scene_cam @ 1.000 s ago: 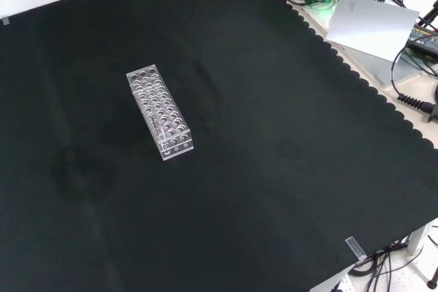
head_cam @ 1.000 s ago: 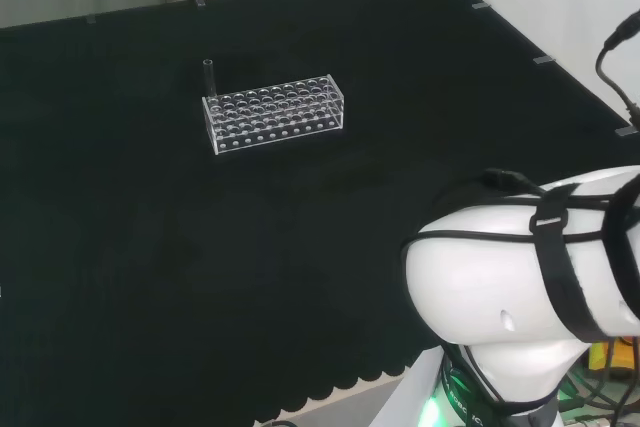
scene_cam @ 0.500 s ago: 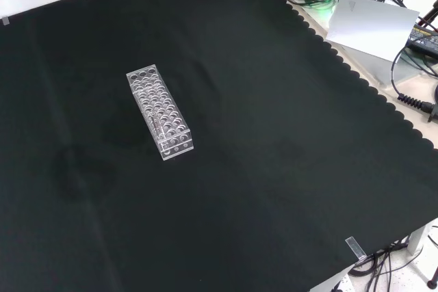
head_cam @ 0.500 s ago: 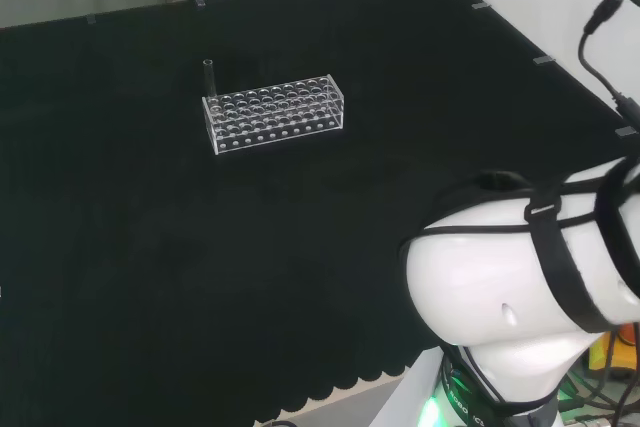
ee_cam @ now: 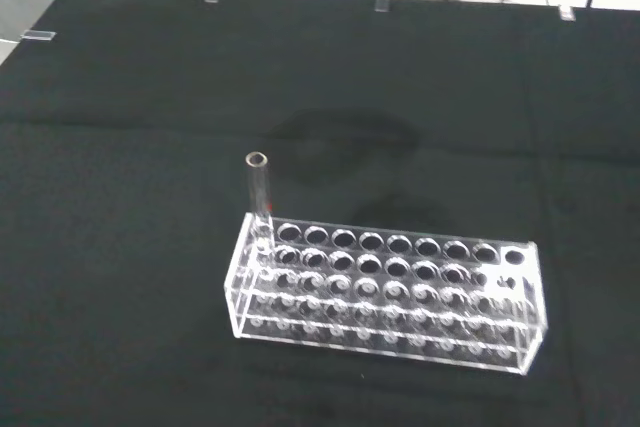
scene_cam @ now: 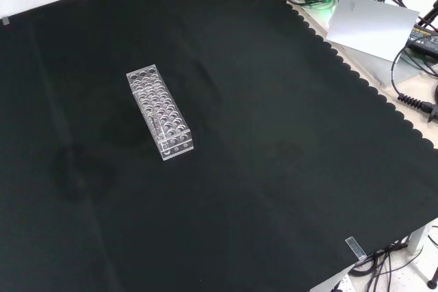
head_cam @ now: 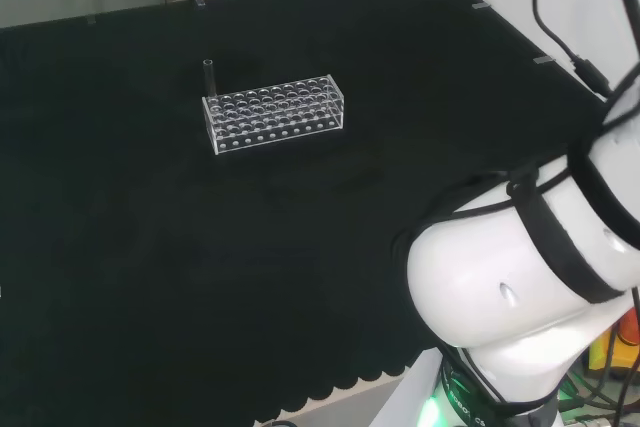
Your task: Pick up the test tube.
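Arm links (head_cam: 520,277) are moving in the head view; hand state cannot be told. Test tube (ee_cam: 260,197) is standing upright in the rack's (ee_cam: 385,292) corner hole, ahead of the wrist camera; approach should be descending vertically.

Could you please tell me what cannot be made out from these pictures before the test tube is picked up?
- Contents of the test tube: the clear glass is too thin to judge in the wrist view, and in the head view it is too small.
- Tube's lower end: blurred among the rack walls in the wrist view.
- Tube in the front view: lost against the clear rack.
- Arm: cut off by the head view's right edge.
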Robot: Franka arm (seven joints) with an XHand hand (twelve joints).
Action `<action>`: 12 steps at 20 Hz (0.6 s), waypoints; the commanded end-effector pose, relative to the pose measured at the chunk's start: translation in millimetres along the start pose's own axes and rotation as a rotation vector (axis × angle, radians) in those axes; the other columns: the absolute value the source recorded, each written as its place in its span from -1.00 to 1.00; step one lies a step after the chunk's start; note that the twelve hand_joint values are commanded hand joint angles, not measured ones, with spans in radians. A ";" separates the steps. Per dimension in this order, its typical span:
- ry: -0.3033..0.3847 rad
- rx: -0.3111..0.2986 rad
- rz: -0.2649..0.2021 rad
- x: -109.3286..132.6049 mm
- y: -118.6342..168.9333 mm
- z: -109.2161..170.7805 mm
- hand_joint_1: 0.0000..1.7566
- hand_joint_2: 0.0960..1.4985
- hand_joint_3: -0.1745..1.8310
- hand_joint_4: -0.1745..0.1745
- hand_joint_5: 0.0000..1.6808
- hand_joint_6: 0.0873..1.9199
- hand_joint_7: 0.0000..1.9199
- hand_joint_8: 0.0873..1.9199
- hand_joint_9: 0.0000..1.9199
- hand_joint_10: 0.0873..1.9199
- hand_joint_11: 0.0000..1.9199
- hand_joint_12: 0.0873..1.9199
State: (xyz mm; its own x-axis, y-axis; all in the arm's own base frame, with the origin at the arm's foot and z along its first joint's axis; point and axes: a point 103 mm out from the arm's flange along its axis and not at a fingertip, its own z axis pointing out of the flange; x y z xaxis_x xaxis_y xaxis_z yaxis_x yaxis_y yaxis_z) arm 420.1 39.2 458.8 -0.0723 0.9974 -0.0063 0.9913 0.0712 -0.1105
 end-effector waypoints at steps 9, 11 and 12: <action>0.001 0.049 -0.109 38.8 105.7 36.1 -0.31 0.43 -0.97 -0.45 -0.76 -1.00 -0.85 -0.11 -0.89 0.00 -0.95 0.67; -0.006 0.059 -0.119 42.0 115.4 42.7 -0.30 0.43 -0.97 -0.47 -0.75 -1.00 -0.82 -0.10 -0.86 0.00 -0.93 0.67; -0.009 0.064 -0.122 42.7 119.6 45.7 -0.30 0.44 -0.97 -0.48 -0.74 -1.00 -0.80 -0.10 -0.85 -0.01 -0.93 0.66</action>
State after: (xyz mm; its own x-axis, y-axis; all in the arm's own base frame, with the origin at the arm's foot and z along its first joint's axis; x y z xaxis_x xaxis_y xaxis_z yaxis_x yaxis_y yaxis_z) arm 505.1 73.1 419.2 -0.1519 0.9884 0.0056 0.9755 0.1509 -0.1600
